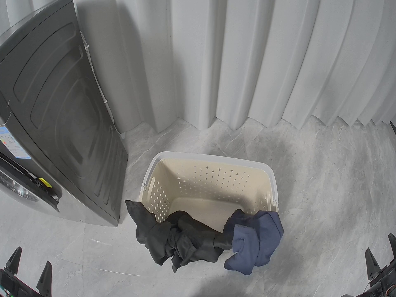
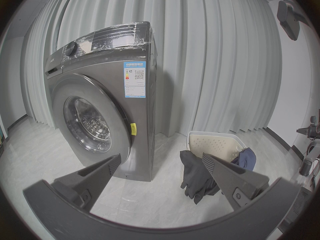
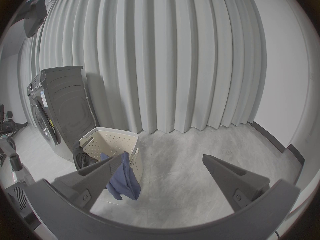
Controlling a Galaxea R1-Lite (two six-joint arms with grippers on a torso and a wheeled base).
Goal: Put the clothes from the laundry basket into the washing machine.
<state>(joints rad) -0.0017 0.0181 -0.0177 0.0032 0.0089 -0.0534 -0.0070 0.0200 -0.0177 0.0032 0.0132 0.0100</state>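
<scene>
Black crumpled garment [image 1: 177, 238] and navy garment [image 1: 255, 242] drape the near rim of the cream perforated laundry basket [image 1: 214, 156], crosswise between left gripper [image 1: 33, 255] and right gripper [image 1: 378, 243], fingers apart on both.

Top of laundry basket [image 1: 208, 157] open; far part of interior bare, reachable from above. Near rim covered by black garment [image 1: 177, 238] and blue garment [image 1: 253, 244], both hanging outside. Left of it, washing machine [image 1: 53, 116] close by, narrow floor [image 1: 133, 161] strip between; round door [image 2: 88, 124] ajar at drum mouth. Behind, curtain [image 1: 247, 42] blocks. Right of basket, floor open. Bare floor between basket and left pincer [image 1: 29, 267], right pincer [image 1: 381, 250], jaws spread.
</scene>
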